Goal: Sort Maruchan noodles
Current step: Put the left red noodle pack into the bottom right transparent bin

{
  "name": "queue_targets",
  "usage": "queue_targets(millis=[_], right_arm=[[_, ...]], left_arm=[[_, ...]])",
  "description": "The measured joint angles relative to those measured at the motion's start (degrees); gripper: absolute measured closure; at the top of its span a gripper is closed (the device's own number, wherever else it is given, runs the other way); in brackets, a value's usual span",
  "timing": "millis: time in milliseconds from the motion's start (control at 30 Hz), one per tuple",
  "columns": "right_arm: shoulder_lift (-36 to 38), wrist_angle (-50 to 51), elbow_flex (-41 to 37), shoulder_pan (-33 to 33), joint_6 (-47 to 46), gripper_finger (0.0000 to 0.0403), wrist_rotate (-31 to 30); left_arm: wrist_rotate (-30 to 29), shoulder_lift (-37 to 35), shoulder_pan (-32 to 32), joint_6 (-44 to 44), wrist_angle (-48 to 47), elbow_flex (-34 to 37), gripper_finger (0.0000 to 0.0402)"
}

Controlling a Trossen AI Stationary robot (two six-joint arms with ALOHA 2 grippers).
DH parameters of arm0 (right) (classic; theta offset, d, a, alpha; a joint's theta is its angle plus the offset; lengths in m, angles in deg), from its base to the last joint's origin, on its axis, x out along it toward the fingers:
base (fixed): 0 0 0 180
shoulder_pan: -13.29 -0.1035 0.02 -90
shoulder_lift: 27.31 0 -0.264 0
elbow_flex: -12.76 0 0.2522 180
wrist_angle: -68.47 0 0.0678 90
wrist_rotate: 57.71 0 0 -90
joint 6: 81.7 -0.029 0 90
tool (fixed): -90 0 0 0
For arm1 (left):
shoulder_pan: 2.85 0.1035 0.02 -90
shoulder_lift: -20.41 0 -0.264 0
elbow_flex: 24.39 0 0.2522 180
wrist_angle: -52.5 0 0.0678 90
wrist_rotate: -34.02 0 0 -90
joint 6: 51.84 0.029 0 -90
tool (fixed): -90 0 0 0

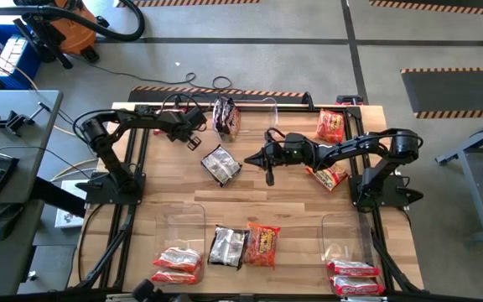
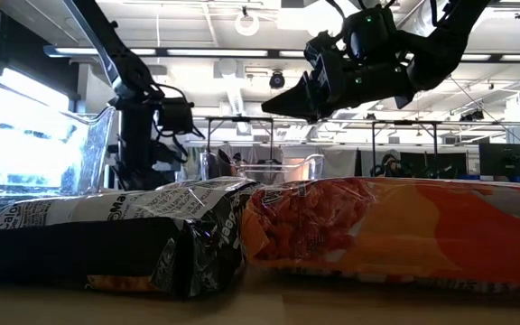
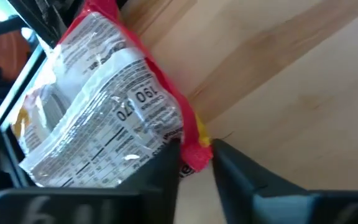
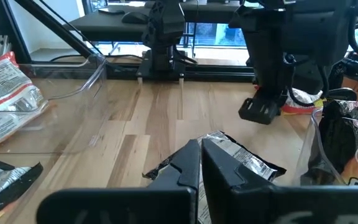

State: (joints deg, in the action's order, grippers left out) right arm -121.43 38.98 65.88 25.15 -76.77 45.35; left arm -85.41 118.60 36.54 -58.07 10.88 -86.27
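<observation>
1. A dark black-silver crinkly ramen packet [image 1: 220,164] lies mid-table; the right gripper [image 1: 267,171], fingers together and empty, hovers at its 3 o'clock.
2. The left gripper [image 3: 196,163] pinches a red-and-white crinkly ramen packet [image 3: 104,118] at the table's 11 o'clock.
3. Three black-silver and three orange-red packets show; a clear plastic bin [image 1: 181,225] sits at 7 o'clock.

Pkts: orange-red [image 1: 262,244], black-silver [image 1: 226,247], red-and-white w/ black print [image 3: 104,118]; light wood table [image 1: 292,201].
</observation>
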Motion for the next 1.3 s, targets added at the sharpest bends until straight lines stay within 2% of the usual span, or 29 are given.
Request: queue_targets(millis=[100, 167, 367, 667, 1067, 1167, 1300], right_arm=[[-0.02, 0.33, 0.00, 0.00, 0.00, 0.0403, -0.02], [-0.02, 0.39, 0.00, 0.00, 0.00, 0.0403, -0.02], [-0.02, 0.65, 0.00, 0.00, 0.00, 0.0403, -0.07], [-0.02, 1.44, 0.00, 0.00, -0.44, 0.0403, -0.13], [-0.04, 3.48, 0.00, 0.00, -2.67, 0.0402, -0.09], [-0.04, 3.63, 0.00, 0.00, -3.76, 0.0389, -0.11], [-0.07, 6.00, 1.99, 0.00, -4.08, 0.0345, -0.84]], left_arm=[[-0.99, -0.61, 0.00, 1.88, -1.65, 0.02, 0.0377], [-1.63, -1.43, 0.00, 2.55, -2.55, 0.04, 0.0395], [-0.47, -7.49, -0.06, 2.89, -7.58, 0.07, 0.0400], [8.02, -21.37, -1.91, 2.49, -13.79, 0.07, 0.0401], [15.93, -37.81, -9.60, -0.57, -16.81, 0.07, 0.0402], [16.04, -40.41, -12.20, -1.70, -16.55, 0.07, 0.0401], [17.55, -42.00, -15.83, -2.60, -13.67, 0.01, 0.0401]])
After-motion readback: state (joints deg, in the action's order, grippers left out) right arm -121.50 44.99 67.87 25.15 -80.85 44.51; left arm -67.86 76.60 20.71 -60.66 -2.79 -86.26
